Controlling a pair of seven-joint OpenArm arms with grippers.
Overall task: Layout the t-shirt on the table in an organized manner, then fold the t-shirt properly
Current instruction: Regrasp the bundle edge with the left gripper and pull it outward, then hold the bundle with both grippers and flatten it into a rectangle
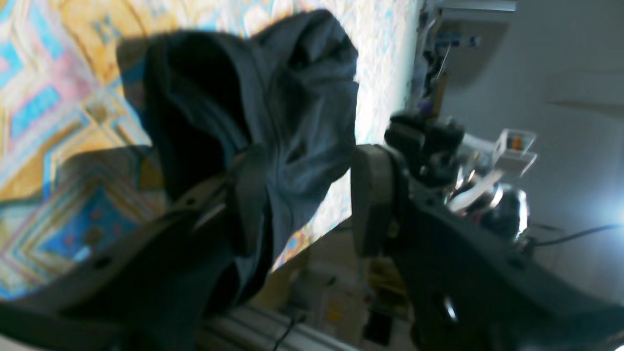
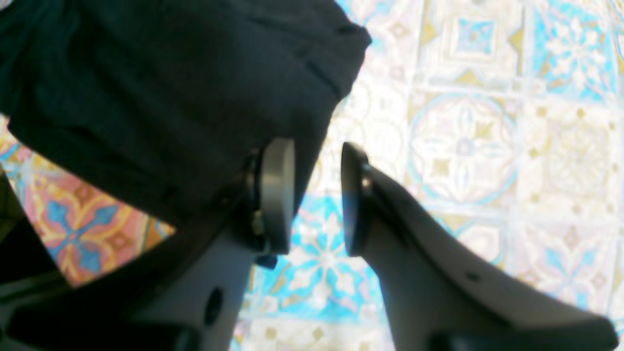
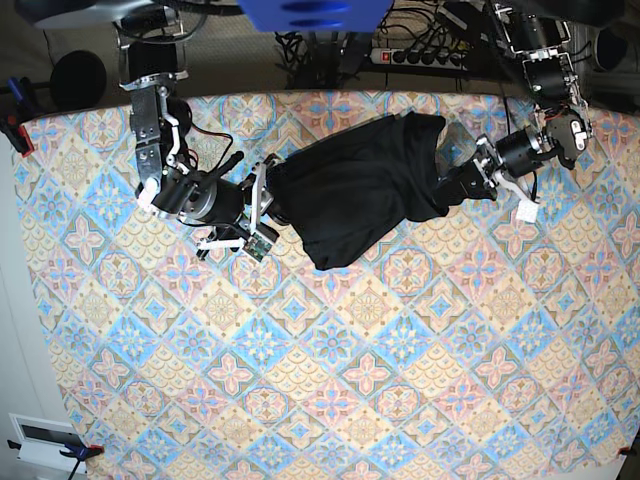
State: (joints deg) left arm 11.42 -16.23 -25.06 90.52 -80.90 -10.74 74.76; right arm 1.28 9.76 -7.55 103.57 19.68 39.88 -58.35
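We see the wide table under tile-patterned blue, pink and cream cloth (image 3: 330, 400). The plain black soft t-shirt (image 3: 360, 190) lies bunched near its far edge, between both arms. Left gripper (image 1: 312, 195) jaws parted, fabric beyond them. Right gripper (image 2: 317, 195) jaws parted, empty, beside shirt edge.

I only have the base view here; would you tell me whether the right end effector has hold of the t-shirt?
Observer: No. The right wrist view shows the right end effector open, with only the table visible between its pads; the t-shirt lies beside one pad.
Operator: Thank you. And the left one?
Observer: The left end effector is open as well. Cloth lies beyond it, while both fingers are bare.
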